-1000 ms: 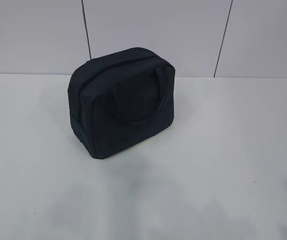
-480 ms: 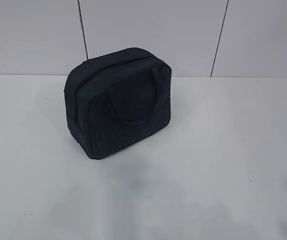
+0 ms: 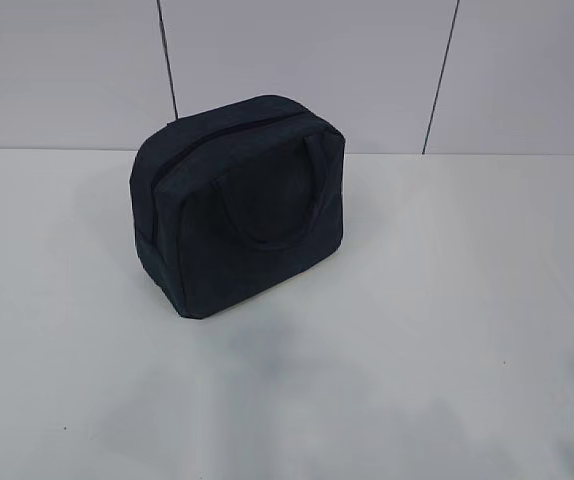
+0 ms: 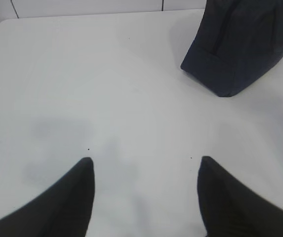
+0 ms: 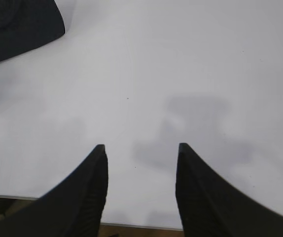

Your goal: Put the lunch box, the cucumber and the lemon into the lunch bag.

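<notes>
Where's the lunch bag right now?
In the exterior view the lunch bag stands upright on the white table, left of centre, near the back wall, with nothing else beside it.

A white counter (image 3: 417, 330) fills the near and middle ground, matte and evenly lit, with soft grey shadows pooled on its near part. A few tiny dark specks dot the surface. Behind its far edge stands a pale grey wall (image 3: 307, 60) of large flat panels, split by two thin dark seams (image 3: 166, 58) that lean slightly. In the right wrist view a strip of what may be brown floor (image 5: 141, 232) shows under the counter's near edge, too blurred to be sure.
</notes>
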Robot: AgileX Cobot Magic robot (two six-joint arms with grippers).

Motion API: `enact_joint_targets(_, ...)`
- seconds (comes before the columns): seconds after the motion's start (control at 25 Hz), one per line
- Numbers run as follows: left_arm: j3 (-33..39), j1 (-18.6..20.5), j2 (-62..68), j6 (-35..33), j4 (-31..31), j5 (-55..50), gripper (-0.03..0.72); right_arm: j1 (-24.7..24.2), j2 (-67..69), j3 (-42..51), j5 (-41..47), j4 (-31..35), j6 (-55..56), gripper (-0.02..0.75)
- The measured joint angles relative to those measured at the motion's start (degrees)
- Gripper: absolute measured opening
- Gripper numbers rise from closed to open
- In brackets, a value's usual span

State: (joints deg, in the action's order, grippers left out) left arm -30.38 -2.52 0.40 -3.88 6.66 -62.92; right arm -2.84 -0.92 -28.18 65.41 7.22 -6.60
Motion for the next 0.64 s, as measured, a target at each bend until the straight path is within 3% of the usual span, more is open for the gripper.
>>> enact_joint_targets(0.64, 0.00, 0.00, 0.00, 0.00, 0.00, 0.00, 0.465, 0.00, 0.00, 0.00, 0.00, 0.00, 0.00, 0.366)
